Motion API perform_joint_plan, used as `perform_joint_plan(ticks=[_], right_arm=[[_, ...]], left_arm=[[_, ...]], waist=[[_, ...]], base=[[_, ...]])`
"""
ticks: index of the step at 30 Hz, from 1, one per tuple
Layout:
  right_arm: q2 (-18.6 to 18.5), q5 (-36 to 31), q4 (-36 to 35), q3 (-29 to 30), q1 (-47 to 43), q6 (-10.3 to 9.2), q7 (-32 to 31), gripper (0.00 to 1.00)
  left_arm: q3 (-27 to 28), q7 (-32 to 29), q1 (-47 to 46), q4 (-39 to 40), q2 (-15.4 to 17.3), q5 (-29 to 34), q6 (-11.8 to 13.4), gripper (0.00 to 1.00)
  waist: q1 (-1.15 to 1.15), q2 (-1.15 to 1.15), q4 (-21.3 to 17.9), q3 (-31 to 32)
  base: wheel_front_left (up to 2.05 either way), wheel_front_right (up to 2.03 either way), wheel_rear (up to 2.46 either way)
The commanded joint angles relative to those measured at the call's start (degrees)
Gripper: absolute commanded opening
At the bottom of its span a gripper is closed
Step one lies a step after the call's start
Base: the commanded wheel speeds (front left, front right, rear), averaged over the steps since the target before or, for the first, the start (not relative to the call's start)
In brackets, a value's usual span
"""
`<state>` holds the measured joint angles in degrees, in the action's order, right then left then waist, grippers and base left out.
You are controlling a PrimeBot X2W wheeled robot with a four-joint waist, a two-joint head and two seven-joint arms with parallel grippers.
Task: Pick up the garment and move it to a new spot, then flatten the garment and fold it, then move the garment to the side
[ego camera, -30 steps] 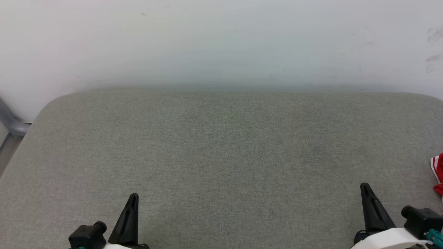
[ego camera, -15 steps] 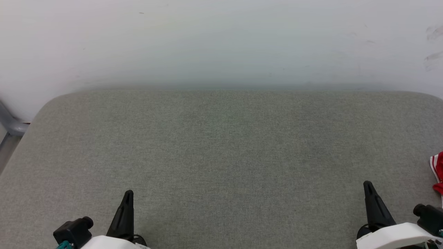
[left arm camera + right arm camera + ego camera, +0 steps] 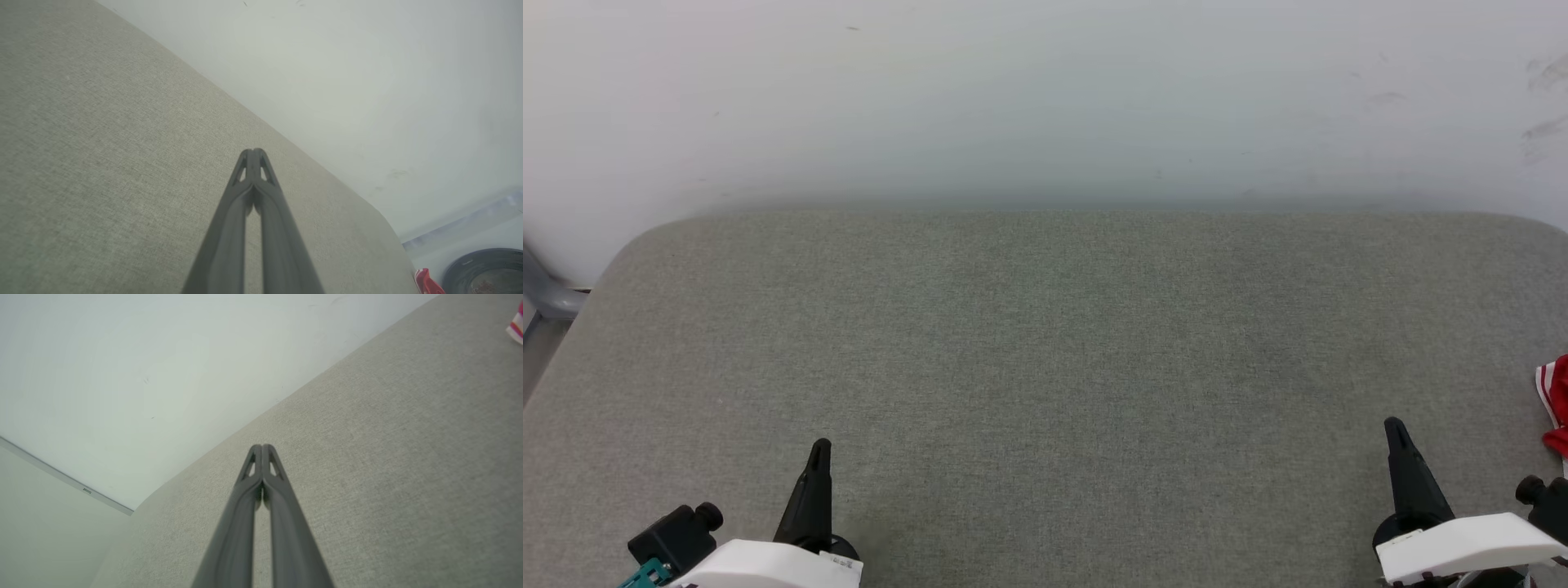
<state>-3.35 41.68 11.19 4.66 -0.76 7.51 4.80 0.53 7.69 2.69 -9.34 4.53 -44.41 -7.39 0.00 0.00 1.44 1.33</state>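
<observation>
A small piece of the garment [image 3: 1556,404], red with red-white striped trim, pokes in at the right edge of the head view on the grey padded table [image 3: 1045,343]; the rest is out of view. The same garment edge [image 3: 515,326] shows at the top right of the right wrist view, and a red tip of the garment [image 3: 427,281] at the bottom right of the left wrist view. My left gripper [image 3: 820,447] is at the lower left, shut and empty. My right gripper [image 3: 1395,426] is at the lower right, shut and empty, well left of the garment.
A pale wall [image 3: 1045,98] rises right behind the table's far edge. A grey metal bar [image 3: 547,294] stands off the table's left corner. A dark round object [image 3: 486,271] lies on the floor past the table's end.
Both arms have drifted outward and slightly up the picture: the left gripper leftward, the right gripper rightward. The camera has shifted a little. Both grippers stay shut.
</observation>
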Motion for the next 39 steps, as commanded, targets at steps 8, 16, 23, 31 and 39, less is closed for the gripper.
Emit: perform_joint_plan(ticks=[8,16,23,31,39], right_arm=[[0.13,8.11,-0.1,0.37,2.59,-0.01,-1.76,0.0],[0.18,13.03,0.24,0.56,3.12,-0.01,-2.88,0.0],[0.23,17.6,0.54,0.74,3.68,-0.01,-3.92,0.0],[0.28,23.68,0.94,0.97,4.35,-0.01,-5.31,0.0],[0.33,28.15,1.23,1.14,4.85,-0.02,-6.34,0.0]], left_arm=[[0.78,-1.88,-2.73,-0.07,0.21,-7.8,-0.06,0.0],[1.17,-3.13,-3.47,-0.56,0.15,-12.63,-0.07,0.0],[1.55,-4.35,-4.15,-1.05,0.07,-17.12,-0.08,0.0],[2.13,-6.0,-5.11,-1.7,-0.08,-22.98,-0.1,0.0],[2.58,-7.15,-5.83,-2.2,-0.21,-27.33,-0.11,0.0]], waist=[[0.0,0.0,-0.14,-0.15],[0.0,0.0,-0.25,-0.26],[0.0,0.0,-0.36,-0.38],[0.0,0.0,-0.51,-0.54],[0.0,0.0,-0.64,-0.67]], base=[[0.0,0.0,0.0],[0.0,0.0,0.0],[0.0,0.0,0.0],[0.0,0.0,0.0],[0.0,0.0,0.0]])
